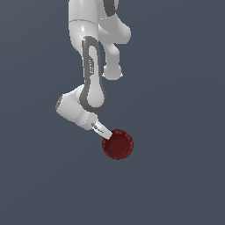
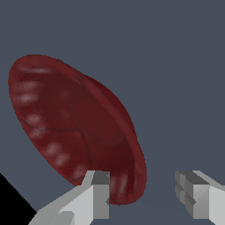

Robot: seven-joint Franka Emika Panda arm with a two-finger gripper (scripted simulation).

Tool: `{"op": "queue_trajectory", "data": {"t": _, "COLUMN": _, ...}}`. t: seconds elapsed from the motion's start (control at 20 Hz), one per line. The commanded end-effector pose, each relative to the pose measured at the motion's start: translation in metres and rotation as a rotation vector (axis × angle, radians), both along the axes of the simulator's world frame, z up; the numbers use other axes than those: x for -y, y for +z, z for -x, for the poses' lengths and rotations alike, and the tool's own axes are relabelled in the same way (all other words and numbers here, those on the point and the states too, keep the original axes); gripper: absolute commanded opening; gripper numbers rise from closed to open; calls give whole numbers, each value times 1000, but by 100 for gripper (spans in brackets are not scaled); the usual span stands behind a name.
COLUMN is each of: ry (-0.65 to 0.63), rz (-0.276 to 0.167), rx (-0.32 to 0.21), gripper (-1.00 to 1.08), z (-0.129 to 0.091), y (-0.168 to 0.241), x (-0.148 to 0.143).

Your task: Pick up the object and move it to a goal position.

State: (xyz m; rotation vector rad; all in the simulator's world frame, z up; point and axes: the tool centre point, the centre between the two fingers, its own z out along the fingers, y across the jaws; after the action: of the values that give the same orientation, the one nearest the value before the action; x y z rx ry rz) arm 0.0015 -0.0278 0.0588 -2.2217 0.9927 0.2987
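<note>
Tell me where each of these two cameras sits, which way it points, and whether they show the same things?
Exterior view: a camera off the arm, apparently looking down from above; it shows the white arm, the gripper at the edge of the dark red bowl, and plain grey ground.
Wrist view: a camera on the wrist, looking out past the two grey fingers; the bowl takes up much of the picture's left side, its rim between the spread fingers.
Shared: the bowl and the gripper; only the exterior view shows the arm.

Plain dark blue-grey surface (image 1: 176,184) fills background; black wedge (image 2: 11,200) at wrist-view corner, possibly render edge.
</note>
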Motion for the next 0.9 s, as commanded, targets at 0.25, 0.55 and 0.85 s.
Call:
{"op": "queue_trajectory", "data": {"t": 0.25, "ry": -13, "rz": -11, "rx": -2, "gripper": 28, "z": -1, "y": -2, "x": -1}}
{"op": "queue_trajectory", "data": {"t": 0.55, "ry": -16, "rz": -14, "rx": -3, "gripper": 28, "z": -2, "y": -20, "x": -17}}
{"op": "queue_trajectory", "data": {"t": 0.85, "ry": -17, "rz": -15, "rx": -3, "gripper": -100, "z": -2, "y": -23, "x": -20}}
